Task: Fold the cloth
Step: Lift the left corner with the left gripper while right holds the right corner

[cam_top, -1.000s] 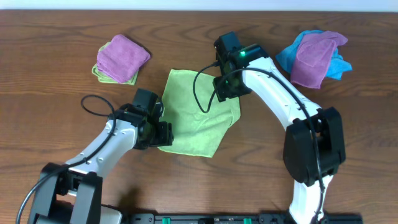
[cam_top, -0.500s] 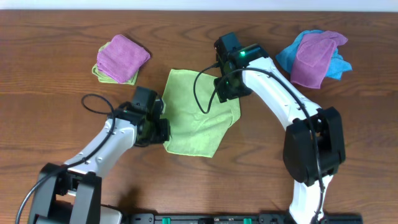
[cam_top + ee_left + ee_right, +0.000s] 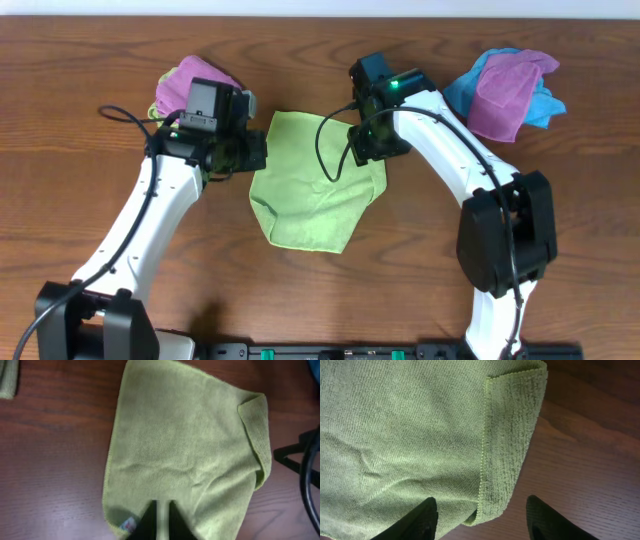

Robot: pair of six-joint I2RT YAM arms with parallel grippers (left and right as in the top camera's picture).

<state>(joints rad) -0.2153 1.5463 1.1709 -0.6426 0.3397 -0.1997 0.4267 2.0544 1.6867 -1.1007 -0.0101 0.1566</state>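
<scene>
The lime-green cloth (image 3: 315,200) lies mid-table, and my left gripper (image 3: 252,155) is at its far-left edge. In the left wrist view the cloth (image 3: 185,440) spreads ahead. My left gripper (image 3: 162,507) is nearly shut and empty, above the cloth. My right gripper (image 3: 372,148) sits over the cloth's far-right corner. In the right wrist view it (image 3: 482,515) stands open, straddling a turned-over flap (image 3: 510,435) of the cloth (image 3: 395,435) without touching it.
A purple cloth (image 3: 197,88) rests on another green one at the back left. A purple cloth (image 3: 505,92) lies on a bright blue cloth (image 3: 462,92) at the back right. The right arm's black cable (image 3: 300,460) loops over the towel's right side.
My left gripper shut on the cloth's near-left edge, pulling that edge inward, then let it go and rose away without it. The right gripper hardly moved.
</scene>
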